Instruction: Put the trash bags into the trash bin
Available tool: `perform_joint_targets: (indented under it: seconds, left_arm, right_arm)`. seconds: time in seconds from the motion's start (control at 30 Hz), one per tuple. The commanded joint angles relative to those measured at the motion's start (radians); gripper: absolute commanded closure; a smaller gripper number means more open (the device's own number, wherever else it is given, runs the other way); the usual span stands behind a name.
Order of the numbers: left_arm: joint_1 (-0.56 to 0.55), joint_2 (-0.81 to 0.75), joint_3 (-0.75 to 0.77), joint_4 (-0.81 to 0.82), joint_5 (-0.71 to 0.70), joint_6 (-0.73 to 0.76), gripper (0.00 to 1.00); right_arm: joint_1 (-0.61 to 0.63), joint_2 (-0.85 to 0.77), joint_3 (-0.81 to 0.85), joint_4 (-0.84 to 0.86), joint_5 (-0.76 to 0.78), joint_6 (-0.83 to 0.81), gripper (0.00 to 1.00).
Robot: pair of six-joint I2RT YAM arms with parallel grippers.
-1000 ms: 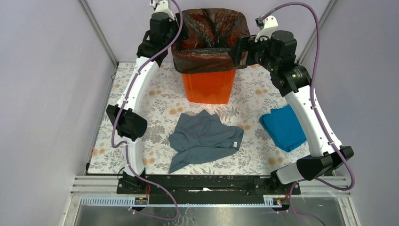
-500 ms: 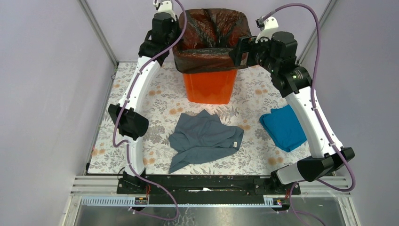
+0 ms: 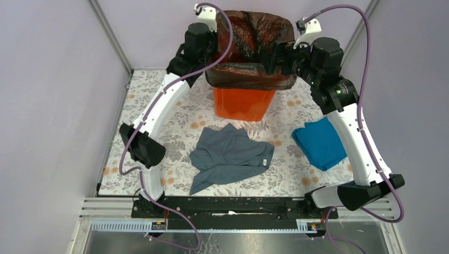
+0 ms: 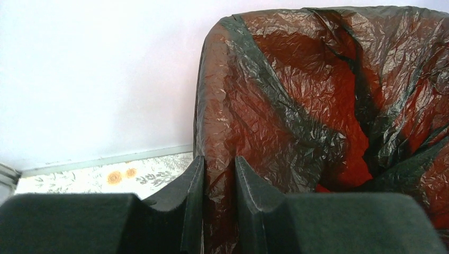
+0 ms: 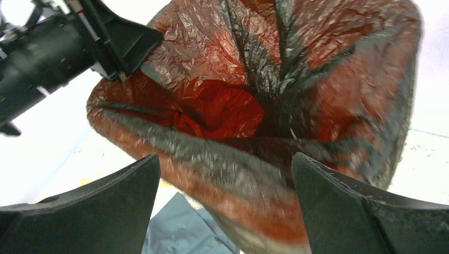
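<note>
Left pincer [image 4: 218,166] grips the one trash bag [image 4: 296,106]; right pincer [image 5: 225,159] gapes open; one trash bin [image 3: 241,103].

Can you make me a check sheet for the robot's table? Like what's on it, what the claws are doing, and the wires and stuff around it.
Surface: table with a flowery cover.
Job's things: black trash bag lines the orange trash bin, its edge folded down over the rim; the bin is at the far side.
Clutter: crumpled grey cloth in the middle; folded blue cloth to its right, apart from it.
Grippers: left gripper shut on the trash bag at the bin's left side; right gripper open, the bag's edge between its spread fingers.
Cables: purple cables loop over each arm.
Surroundings: plain pale walls, metal frame posts; nothing else seen.
</note>
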Motion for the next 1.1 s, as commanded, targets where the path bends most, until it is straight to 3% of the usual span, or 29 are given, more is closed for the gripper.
perform_joint_targets:
  seconds: [0.0, 0.13, 0.27, 0.47, 0.53, 0.63, 0.73, 0.87, 0.97, 1.07]
  left_arm:
    - [-0.111, -0.198, -0.087, 0.295, -0.067, 0.184, 1.00]
    - [-0.199, -0.267, -0.196, 0.454, -0.156, 0.328, 1.00]
    - [-0.272, -0.324, -0.298, 0.588, -0.203, 0.439, 1.00]
    - [-0.385, -0.407, -0.480, 0.739, -0.193, 0.486, 1.00]
    - [-0.411, -0.405, -0.513, 0.763, -0.174, 0.494, 1.00]
    - [-0.415, -0.335, -0.350, 0.587, -0.261, 0.418, 1.00]
    - [-0.345, -0.248, -0.081, 0.210, -0.239, 0.170, 0.99]
    - [-0.204, -0.148, 0.135, -0.077, -0.052, -0.023, 0.50]
    - [-0.125, -0.117, 0.181, -0.148, 0.047, -0.102, 0.25]
    - [-0.049, -0.092, 0.185, -0.178, 0.141, -0.174, 0.09]
  right_arm:
    - [-0.001, -0.038, -0.033, 0.023, -0.019, 0.071, 0.00]
    - [-0.001, -0.044, -0.073, 0.057, -0.058, 0.162, 0.00]
    - [-0.001, -0.050, -0.117, 0.067, 0.000, 0.271, 0.02]
    - [0.000, -0.054, -0.179, 0.079, -0.004, 0.351, 0.28]
    - [0.000, -0.047, -0.192, 0.062, -0.007, 0.347, 0.30]
    - [-0.001, -0.047, -0.206, 0.041, 0.024, 0.327, 0.30]
    - [-0.001, -0.059, -0.194, 0.036, 0.040, 0.293, 0.29]
    - [-0.001, -0.063, -0.160, 0.037, 0.049, 0.265, 0.27]
    - [-0.001, -0.065, -0.138, 0.037, 0.053, 0.256, 0.26]
    - [-0.001, -0.074, -0.129, 0.044, 0.047, 0.252, 0.25]
